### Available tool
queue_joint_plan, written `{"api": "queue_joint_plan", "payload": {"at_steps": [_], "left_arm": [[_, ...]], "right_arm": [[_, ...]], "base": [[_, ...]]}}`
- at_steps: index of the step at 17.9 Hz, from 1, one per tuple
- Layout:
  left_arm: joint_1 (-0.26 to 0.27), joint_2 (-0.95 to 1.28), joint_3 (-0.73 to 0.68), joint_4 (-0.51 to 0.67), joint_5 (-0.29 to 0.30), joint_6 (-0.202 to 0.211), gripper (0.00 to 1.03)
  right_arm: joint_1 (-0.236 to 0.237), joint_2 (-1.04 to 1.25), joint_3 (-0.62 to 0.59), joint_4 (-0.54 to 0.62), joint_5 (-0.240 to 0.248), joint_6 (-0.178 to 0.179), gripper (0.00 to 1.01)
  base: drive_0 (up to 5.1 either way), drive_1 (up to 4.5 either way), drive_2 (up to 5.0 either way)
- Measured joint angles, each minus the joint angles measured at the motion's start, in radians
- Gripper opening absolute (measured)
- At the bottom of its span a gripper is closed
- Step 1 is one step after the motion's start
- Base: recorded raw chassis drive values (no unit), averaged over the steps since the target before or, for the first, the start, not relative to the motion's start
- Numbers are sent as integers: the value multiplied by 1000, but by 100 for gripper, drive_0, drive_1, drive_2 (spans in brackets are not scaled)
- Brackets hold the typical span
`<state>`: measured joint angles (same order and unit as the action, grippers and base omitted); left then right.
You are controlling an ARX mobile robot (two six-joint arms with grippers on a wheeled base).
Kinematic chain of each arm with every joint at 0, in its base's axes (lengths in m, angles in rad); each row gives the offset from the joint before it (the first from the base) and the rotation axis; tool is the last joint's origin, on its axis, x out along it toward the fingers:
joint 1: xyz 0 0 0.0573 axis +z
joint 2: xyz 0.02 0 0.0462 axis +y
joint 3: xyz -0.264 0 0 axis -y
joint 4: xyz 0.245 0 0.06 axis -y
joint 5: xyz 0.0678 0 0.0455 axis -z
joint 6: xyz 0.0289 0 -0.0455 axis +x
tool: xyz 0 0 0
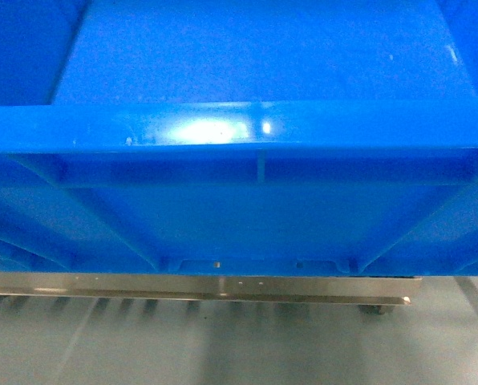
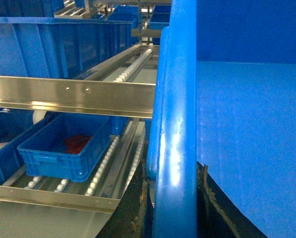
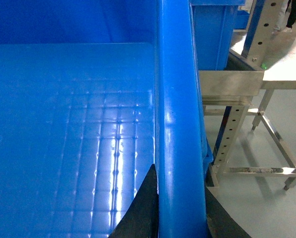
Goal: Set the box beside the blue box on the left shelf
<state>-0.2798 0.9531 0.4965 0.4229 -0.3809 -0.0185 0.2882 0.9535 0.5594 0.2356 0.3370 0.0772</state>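
One large blue box [image 1: 247, 128] fills nearly the whole head view, its thick rim running across and its ribbed outer wall below, with a steel rail [image 1: 207, 285] under it. Inside, the floor of the box shows a faint grid pattern. The left gripper [image 2: 175, 198] has one dark finger [image 2: 133, 208] on each side of the rim, pinching it. The right gripper [image 3: 180, 208] clamps the opposite rim in the same way. Beside the held box, on the left, stands a roller shelf [image 2: 73, 94]; on its lower level sits a smaller blue crate [image 2: 63, 146] with something red inside. Another blue crate [image 2: 58, 44] stands on the upper level.
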Motion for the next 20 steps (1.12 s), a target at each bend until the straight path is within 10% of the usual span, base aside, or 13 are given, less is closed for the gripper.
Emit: {"api": "queue_joint_plan", "payload": {"at_steps": [20], "left_arm": [[4,-1,0,2,0,0,16]], "right_arm": [[6,0,0,2,1,0,8]], "base": [[-367,186,186]]}}
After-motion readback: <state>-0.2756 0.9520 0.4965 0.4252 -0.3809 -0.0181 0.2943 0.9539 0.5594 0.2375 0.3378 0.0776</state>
